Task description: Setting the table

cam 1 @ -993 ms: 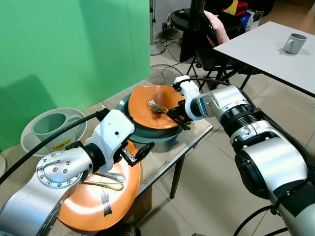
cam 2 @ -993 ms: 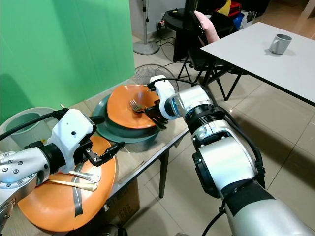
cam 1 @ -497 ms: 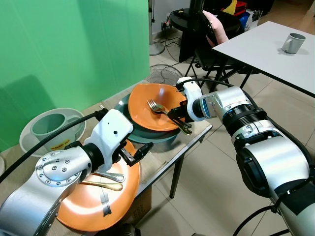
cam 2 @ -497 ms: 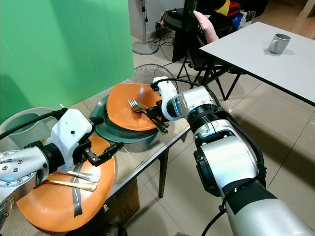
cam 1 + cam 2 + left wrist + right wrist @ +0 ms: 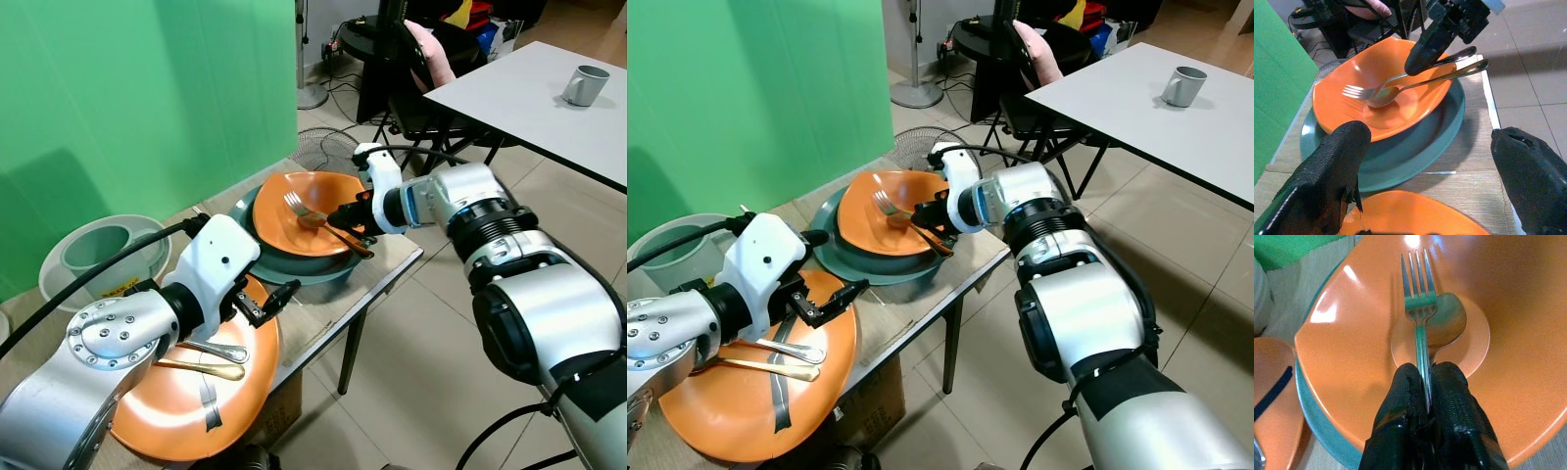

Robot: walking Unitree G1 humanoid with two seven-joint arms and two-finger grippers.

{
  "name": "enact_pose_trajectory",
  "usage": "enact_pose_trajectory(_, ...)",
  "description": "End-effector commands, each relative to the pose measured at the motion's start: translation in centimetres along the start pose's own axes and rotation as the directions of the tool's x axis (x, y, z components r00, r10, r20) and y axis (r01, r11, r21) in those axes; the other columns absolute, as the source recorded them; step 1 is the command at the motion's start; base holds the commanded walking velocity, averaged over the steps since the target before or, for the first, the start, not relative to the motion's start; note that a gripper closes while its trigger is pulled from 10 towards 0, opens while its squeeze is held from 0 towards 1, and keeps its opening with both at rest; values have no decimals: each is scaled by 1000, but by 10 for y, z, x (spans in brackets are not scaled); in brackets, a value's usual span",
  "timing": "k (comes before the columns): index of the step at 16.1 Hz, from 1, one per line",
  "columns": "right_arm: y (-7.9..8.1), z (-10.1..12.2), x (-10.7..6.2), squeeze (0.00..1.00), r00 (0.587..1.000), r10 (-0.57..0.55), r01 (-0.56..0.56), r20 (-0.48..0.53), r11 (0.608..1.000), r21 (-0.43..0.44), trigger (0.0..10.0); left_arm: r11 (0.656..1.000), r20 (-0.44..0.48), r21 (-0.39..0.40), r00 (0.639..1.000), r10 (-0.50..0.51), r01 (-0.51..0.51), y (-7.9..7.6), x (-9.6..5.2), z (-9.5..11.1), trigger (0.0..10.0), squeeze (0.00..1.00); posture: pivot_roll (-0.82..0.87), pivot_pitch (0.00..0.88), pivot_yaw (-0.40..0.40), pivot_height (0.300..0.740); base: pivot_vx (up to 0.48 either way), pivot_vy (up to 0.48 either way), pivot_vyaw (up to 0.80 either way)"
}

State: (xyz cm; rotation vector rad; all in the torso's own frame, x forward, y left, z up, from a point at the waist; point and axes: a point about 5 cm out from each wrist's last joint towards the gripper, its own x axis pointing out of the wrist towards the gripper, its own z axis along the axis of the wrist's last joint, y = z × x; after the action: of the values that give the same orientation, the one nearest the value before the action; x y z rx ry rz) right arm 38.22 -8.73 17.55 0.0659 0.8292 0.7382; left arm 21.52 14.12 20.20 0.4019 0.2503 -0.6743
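Right hand [image 5: 345,211] is over the far orange bowl [image 5: 312,208], black fingers [image 5: 1452,396] clenched tight on the handle of a silver fork [image 5: 1419,313], and the right wrist view shows it plainly: the fork's stem is pinched between the two pads, its tines pointing out across the bowl's floor. Just beside the fork, a spoon [image 5: 1447,323] lies with its bowl resting in the orange bowl's round base, its handle running back beneath the fingers. That orange bowl sits on a teal plate [image 5: 318,274], and the plate sits on a woven mat on the bench [image 5: 392,262], near the bench's far corner. In the left wrist view the spoon's gold-toned handle [image 5: 1449,77] sticks out past the bowl's rim, above the teal plate. Nearer to the robot, the left hand [image 5: 266,301] hovers released, fingers well apart, over the edge of a second orange plate [image 5: 186,411]. On that near plate lie two more pieces of cutlery, one silver [image 5: 220,350] and one gold-toned [image 5: 201,369], side by side, with a dark strip of tape [image 5: 209,403] on the plate's surface. Off to the left, a pale green basin [image 5: 103,255] stands in front of the green backdrop [image 5: 147,88]. Across the room, a grey mug [image 5: 586,85] stands on a white table [image 5: 529,103].
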Motion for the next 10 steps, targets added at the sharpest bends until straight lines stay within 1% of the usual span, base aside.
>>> enact_pose_trajectory(1,2,17,-12,0,998,27,-28,59,1000,5,0,1000,-4,-2,1000,14,-14,4,0,1,10000,0,-16,0,-12,740,0,0,0)
enact_pose_trajectory(3,4,24,-17,0,992,65,-68,105,997,27,0,1000,-1,-3,1000,24,-24,6,0,2,10000,0,-15,0,-12,740,0,0,0)
enact_pose_trajectory(4,6,28,-20,0,984,92,-98,155,995,31,0,999,3,-4,999,37,-37,7,0,2,10000,0,-12,0,-13,740,0,0,0)
enact_pose_trajectory(5,8,33,-22,0,965,128,-138,228,990,26,1216,998,9,-6,998,58,-58,9,0,3,10000,0,-12,0,-13,740,0,0,0)
enact_pose_trajectory(6,8,34,-23,0,958,139,-149,250,988,25,1216,998,11,-6,998,64,-64,10,-1,3,10000,0,-12,0,-13,740,0,0,0)
enact_pose_trajectory(7,11,35,-27,0,928,188,-187,322,982,-35,2314,994,18,-14,994,111,-111,13,0,3,10000,0,-11,0,-8,740,0,0,0)
enact_pose_trajectory(8,12,34,-29,0,917,208,-202,339,978,-55,2314,992,21,-18,991,129,-128,14,0,3,10000,0,-12,0,-6,740,0,0,0)
enact_pose_trajectory(9,16,26,-33,0,885,258,-249,387,966,-73,0,985,35,-34,985,170,-169,14,2,2,10000,0,-16,0,6,740,0,0,0)
enact_pose_trajectory(10,19,16,-37,0,856,285,-278,431,957,-79,0,980,58,-46,978,198,-196,12,3,2,10000,0,-17,0,8,740,0,0,0)
